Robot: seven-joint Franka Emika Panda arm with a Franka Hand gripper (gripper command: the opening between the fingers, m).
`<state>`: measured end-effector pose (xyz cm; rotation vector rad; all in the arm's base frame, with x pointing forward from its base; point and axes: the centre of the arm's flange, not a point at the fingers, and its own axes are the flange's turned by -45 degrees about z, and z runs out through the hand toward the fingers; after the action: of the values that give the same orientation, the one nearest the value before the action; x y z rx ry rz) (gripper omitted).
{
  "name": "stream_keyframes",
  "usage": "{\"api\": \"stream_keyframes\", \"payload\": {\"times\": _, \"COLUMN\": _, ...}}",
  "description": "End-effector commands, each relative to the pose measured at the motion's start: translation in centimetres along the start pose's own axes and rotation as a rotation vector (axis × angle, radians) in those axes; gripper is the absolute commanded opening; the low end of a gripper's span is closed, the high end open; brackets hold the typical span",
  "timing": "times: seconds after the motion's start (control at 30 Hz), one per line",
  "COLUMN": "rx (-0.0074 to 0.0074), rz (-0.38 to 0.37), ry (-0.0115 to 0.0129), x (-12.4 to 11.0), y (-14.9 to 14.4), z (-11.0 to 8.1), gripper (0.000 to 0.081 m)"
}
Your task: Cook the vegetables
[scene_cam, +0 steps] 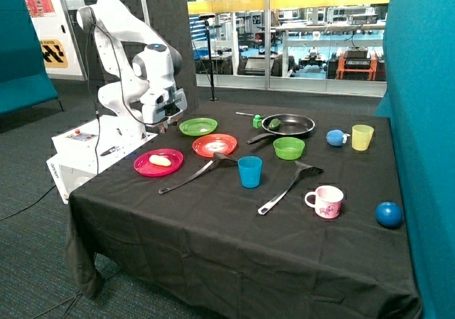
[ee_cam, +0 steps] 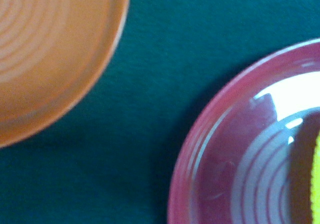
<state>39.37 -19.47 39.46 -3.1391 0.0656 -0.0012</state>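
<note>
Potato-like yellow piece (scene_cam: 160, 160) lying lengthwise on pink plate (scene_cam: 146, 168), just beyond and below gripper (scene_cam: 165, 125); gripper's spread impossible to tell.

I see the potato piece (scene_cam: 160, 160) lying on the plate (scene_cam: 145, 168) nearest the robot base, and the other vegetable (scene_cam: 274, 123) sitting in the pan (scene_cam: 298, 126) at the far side of the surface (scene_cam: 234, 241). Between them stand two more plates (scene_cam: 214, 146) (scene_cam: 197, 126), with a bowl (scene_cam: 288, 148) just in front of the pan. My tool (scene_cam: 165, 125) hangs over the gap between the potato's plate and the middle plate; a cup (scene_cam: 249, 171) stands between two spatulas (scene_cam: 190, 176) (scene_cam: 290, 186).
</note>
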Motion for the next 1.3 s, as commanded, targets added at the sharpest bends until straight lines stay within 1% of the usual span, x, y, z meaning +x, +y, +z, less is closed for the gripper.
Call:
{"api": "stream_keyframes", "payload": {"times": 0.0, "rx": -0.0019, "rz": -0.007, "ry": -0.0007, "x": -1.5, "y": 2.4, "z": 1.3, "gripper": 0.0548}}
{"api": "stream_keyframes", "payload": {"times": 0.23, "rx": -0.0019, "rz": 0.012, "ry": -0.0007, "x": -2.2, "y": 4.5, "z": 2.2, "gripper": 0.0559}}
{"api": "stream_keyframes", "payload": {"times": 0.47, "rx": -0.0019, "rz": 0.027, "ry": -0.0007, "x": -2.0, "y": 6.3, "z": 3.3, "gripper": 0.0584}}
{"api": "stream_keyframes", "payload": {"times": 0.63, "rx": -0.0019, "rz": 0.030, "ry": -0.0007, "x": -1.4, "y": 6.5, "z": 4.3, "gripper": 0.0601}}
{"api": "stream_keyframes", "payload": {"times": 0.87, "rx": -0.0019, "rz": 0.003, "ry": -0.0007, "x": -1.1, "y": 5.7, "z": 5.7, "gripper": 0.0613}}
{"api": "stream_keyframes", "payload": {"times": 1.07, "rx": -0.0019, "rz": 0.007, "ry": -0.0007, "x": -1.4, "y": 5.7, "z": 6.5, "gripper": 0.0610}}
{"api": "stream_keyframes", "payload": {"times": 1.27, "rx": -0.0019, "rz": 0.022, "ry": -0.0007, "x": -2.2, "y": 5.9, "z": 7.1, "gripper": 0.0605}}
